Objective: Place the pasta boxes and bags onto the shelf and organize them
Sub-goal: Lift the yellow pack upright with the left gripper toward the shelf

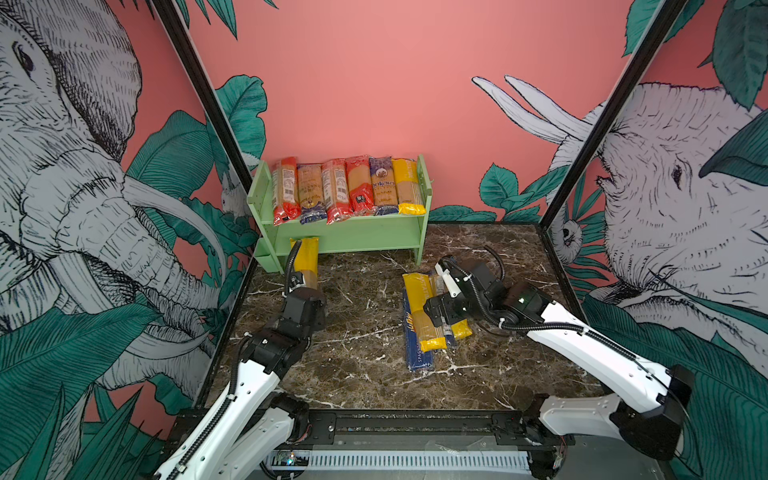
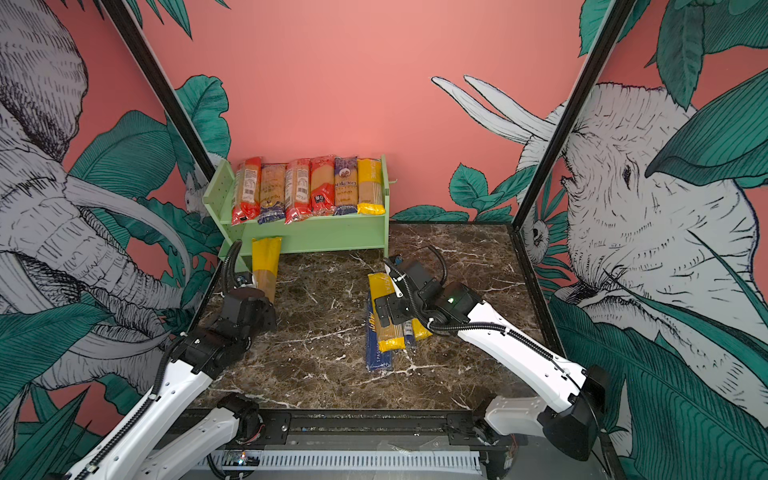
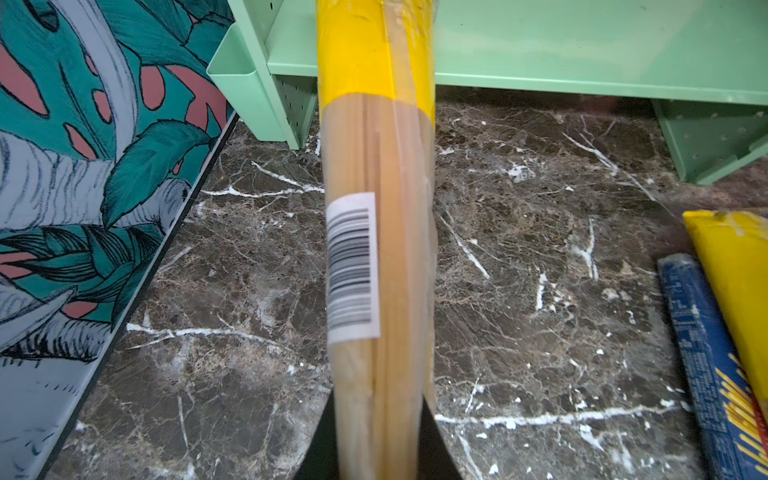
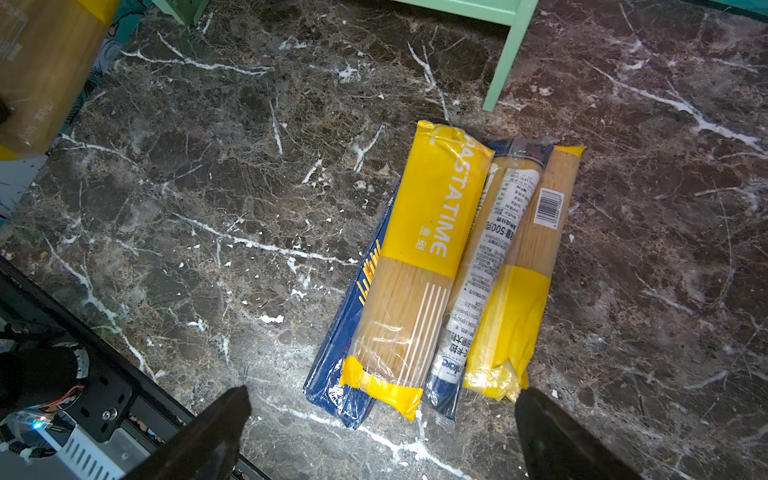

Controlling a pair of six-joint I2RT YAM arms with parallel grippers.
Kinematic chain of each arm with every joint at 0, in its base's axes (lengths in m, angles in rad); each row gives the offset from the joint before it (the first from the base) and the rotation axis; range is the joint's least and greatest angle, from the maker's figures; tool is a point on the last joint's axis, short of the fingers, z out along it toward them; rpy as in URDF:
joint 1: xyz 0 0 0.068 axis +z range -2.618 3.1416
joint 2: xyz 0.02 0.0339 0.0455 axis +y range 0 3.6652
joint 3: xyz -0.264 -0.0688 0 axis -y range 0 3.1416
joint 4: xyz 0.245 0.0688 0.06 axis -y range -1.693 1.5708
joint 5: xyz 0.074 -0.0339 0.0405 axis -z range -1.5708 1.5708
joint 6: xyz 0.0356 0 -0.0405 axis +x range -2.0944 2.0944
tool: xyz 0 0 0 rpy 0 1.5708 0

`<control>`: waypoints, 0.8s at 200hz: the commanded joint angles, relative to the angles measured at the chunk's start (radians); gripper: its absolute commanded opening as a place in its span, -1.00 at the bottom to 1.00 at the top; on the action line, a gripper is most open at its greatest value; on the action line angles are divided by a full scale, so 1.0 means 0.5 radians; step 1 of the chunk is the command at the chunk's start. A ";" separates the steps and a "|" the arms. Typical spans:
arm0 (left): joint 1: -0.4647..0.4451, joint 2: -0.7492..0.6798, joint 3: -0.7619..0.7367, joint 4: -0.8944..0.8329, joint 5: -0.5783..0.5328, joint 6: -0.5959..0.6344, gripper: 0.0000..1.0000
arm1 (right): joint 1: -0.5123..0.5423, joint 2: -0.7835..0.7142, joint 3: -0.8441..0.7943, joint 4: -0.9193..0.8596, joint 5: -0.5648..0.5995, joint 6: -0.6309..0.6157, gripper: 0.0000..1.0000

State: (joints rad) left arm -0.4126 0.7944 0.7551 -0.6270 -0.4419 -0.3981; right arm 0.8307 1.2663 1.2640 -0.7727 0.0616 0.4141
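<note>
- left fingers (image 3: 438, 457) clamped on yellow-ended pack (image 3: 374, 249), far end over front edge of lower board of shelf (image 3: 582, 50), left side
- right fingers (image 4: 208, 440) spread wide, holding nothing, above four packs (image 4: 424, 249) piled on worktop (image 4: 208, 187), right of centre
- top board: six packs (image 1: 349, 187) side by side, ends red, blue, yellow

"PASTA TIME", white letters, on yellow pack (image 4: 432, 208). Beside it, clear pack (image 4: 490, 266): white label, "500" legible, "nkara" at its blue end. "ankara" on purple-topped pack (image 1: 383, 187). "SPAGH…" along edge of dark-blue pack (image 1: 415, 353). Barcode on held pack (image 3: 374, 249), digits unreadable.
</note>
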 commanded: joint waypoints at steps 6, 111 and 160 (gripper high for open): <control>0.127 0.055 0.141 0.537 0.120 0.113 -1.00 | -0.042 0.042 0.058 0.008 -0.036 -0.034 0.98; 0.583 0.468 0.135 1.143 0.522 0.308 -1.00 | -0.239 0.219 0.083 0.055 -0.149 -0.112 0.98; 0.756 0.658 0.167 1.395 0.653 0.397 -1.00 | -0.310 0.319 0.153 0.089 -0.199 -0.135 0.98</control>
State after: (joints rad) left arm -0.0746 1.1213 0.7574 -0.1864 -0.1387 -0.2401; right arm 0.6899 1.4189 1.2938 -0.7647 -0.0166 0.3630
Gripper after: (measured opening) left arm 0.172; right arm 0.990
